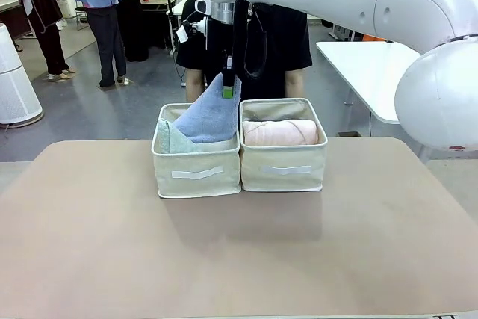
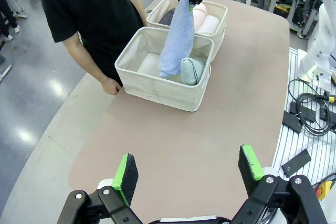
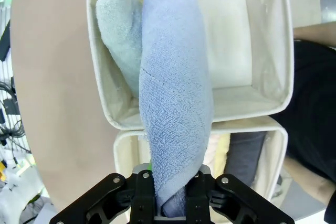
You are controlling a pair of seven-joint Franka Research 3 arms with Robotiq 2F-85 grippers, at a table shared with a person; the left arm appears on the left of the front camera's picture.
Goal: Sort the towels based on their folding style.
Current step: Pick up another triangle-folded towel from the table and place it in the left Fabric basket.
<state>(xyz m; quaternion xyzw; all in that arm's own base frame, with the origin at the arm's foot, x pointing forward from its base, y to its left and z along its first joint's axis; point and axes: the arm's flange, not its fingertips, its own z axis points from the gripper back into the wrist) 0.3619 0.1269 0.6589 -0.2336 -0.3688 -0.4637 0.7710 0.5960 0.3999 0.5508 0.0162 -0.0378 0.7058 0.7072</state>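
– Two cone folds, one bin. The right gripper (image 3: 170, 205) is clamped on the narrow end of the periwinkle towel (image 3: 176, 103). It hangs into the left bin (image 1: 196, 173), wide end beside the teal towel (image 1: 170, 140). Can't tell if it touches the floor of the bin.
– Other arm?
– The left gripper (image 2: 188, 165) is spread wide with nothing in it, over bare table (image 2: 173, 129) well apart from the bins.
– Failure modes?
– My guess: released this high, the towel could flop over the shared wall into the right bin (image 1: 284, 168) onto the pink roll (image 1: 280, 133), or slump and lose its cone shape. Terry may also cling to the pads and drag back out on the lift. The person's hand (image 2: 111, 85) rests on the table edge just beside the left bin, so a sideways swing passes near it.
– View differences?
– The right wrist view looks straight down and shows bare bin floor beyond the towels. It also shows the pale yellow roll (image 3: 218, 150) and dark grey roll (image 3: 244, 153) in the right bin. The front view hides those behind the pink roll but shows the gripper above the rim. The left wrist view gives the hand.
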